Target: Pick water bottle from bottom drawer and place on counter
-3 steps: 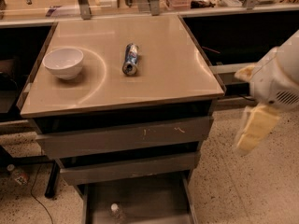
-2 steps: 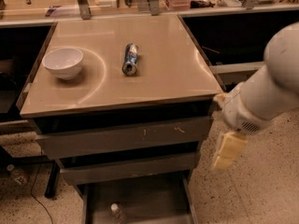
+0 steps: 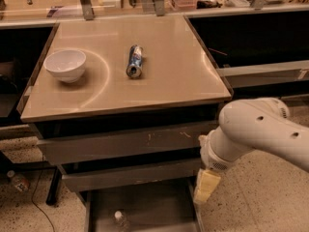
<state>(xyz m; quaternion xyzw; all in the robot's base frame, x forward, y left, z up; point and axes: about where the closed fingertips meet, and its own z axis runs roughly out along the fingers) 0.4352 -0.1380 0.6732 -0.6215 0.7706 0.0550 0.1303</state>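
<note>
The water bottle (image 3: 119,220) lies in the open bottom drawer (image 3: 154,211) at the lower edge of the view, its white cap showing. The tan counter (image 3: 159,76) is above the drawer cabinet. My white arm reaches in from the right. My gripper (image 3: 205,186), with cream-coloured fingers, hangs over the drawer's right side, to the right of the bottle and apart from it. It holds nothing that I can see.
A white bowl (image 3: 65,65) and a crushed blue-and-silver can (image 3: 134,61) sit on the counter. Two closed grey drawer fronts (image 3: 125,146) are above the open drawer. A bottle with a red label (image 3: 17,181) lies on the floor at left.
My arm has swung left and down from beside the cabinet, bringing the gripper in front of the drawers and over the bottom drawer's right side.
</note>
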